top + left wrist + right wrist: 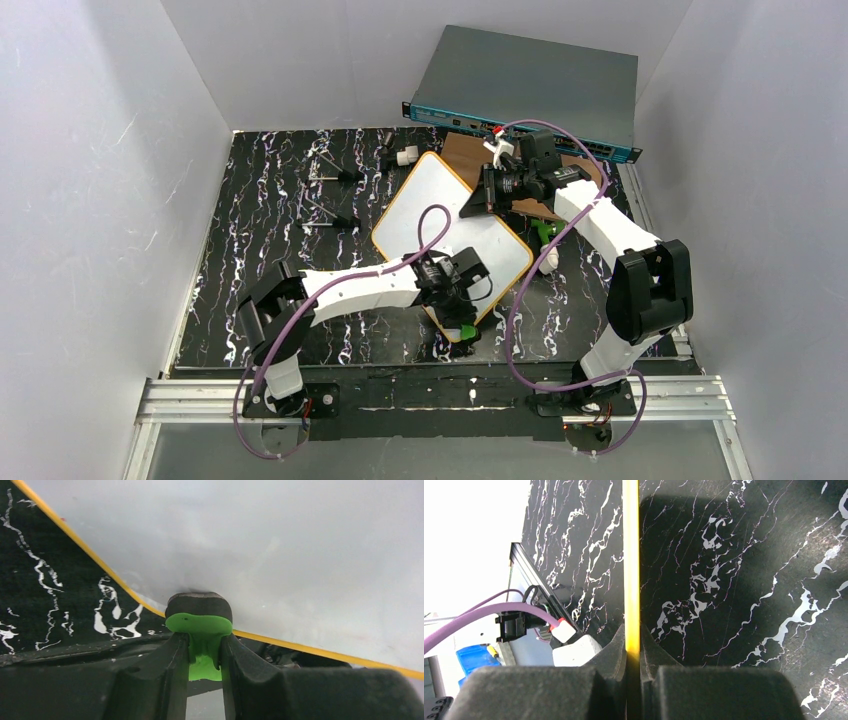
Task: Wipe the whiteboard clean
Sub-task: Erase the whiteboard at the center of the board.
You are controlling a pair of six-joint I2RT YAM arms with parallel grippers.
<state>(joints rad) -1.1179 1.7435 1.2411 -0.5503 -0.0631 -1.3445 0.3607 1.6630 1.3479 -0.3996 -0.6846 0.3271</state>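
Note:
The whiteboard (440,205) is held tilted diagonally over the black marbled table, white with a thin orange-yellow frame and no writing that I can see. My left gripper (462,325) is at its near corner, shut on a green eraser (199,622). The eraser's black felt pad touches the whiteboard (275,545) just inside the frame. My right gripper (478,195) is at the board's far right edge. In the right wrist view the yellow frame (631,555) runs edge-on between the closed fingers of the right gripper (633,640).
A grey box with a teal front (530,85) leans at the back. A brown wooden board (465,150) lies under the right arm. Small black clips (335,175) and a white piece (405,156) sit at the back left. A green and white object (548,250) is right of the board.

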